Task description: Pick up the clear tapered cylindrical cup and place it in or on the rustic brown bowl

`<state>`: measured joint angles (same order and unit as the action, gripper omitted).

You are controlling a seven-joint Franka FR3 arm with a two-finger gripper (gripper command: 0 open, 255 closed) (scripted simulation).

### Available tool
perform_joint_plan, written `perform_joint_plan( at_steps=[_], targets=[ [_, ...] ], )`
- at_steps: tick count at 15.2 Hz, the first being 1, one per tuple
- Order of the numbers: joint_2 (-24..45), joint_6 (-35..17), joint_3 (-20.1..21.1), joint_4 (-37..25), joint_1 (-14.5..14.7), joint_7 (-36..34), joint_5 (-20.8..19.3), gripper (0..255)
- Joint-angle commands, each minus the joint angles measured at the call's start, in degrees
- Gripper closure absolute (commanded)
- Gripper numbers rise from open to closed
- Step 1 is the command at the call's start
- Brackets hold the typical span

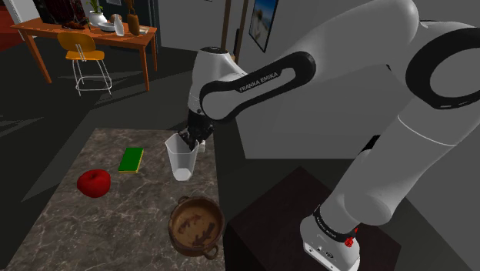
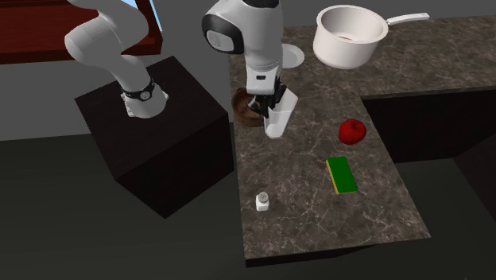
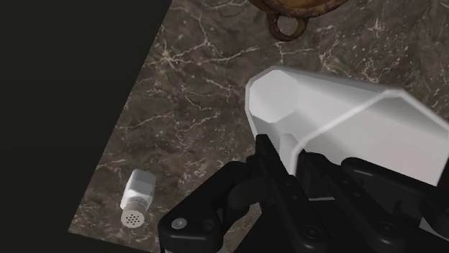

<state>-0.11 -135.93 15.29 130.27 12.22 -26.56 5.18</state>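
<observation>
On the stony bench [image 1: 61,231], near its right edge in the shoulder view, the black tool [image 1: 192,140] is clamped on the rim of the pale cup [image 1: 182,158]. From the wrist view, one finger [image 3: 262,152] presses on the outside of the cup's wall. The tool is not open and not shut on nothing. It has the cup.

The cup's long side runs up and down, but it leans a little. Its wide mouth is up by the tool and its small bottom points down at the bench. I cannot tell if the bottom is just off the bench or touching it.

I think the grab is done and the carry comes next. The brown bowl [image 1: 196,225] with small handles sits close by, nearer to us in the shoulder view. The next move should lift the cup higher than the bowl's rim, bring it over the middle of the bowl, then lower it and let go.

A red apple [image 1: 94,183] and a green sponge [image 1: 131,159] lie to the left, well out of the way.
</observation>
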Motion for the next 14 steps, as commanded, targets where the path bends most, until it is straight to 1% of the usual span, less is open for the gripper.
perform_joint_plan(
  at_steps=[1,9,14],
  targets=[
    [-1.0,1.5,0.0,-0.5,0.0,0.1,0.2,255],
    [-3.9,7.4,-0.2,-3.5,-0.1,0.2,0.8,255],
    [-13.3,9.4,1.8,3.3,2.3,-2.6,3.6,255]
  ],
)
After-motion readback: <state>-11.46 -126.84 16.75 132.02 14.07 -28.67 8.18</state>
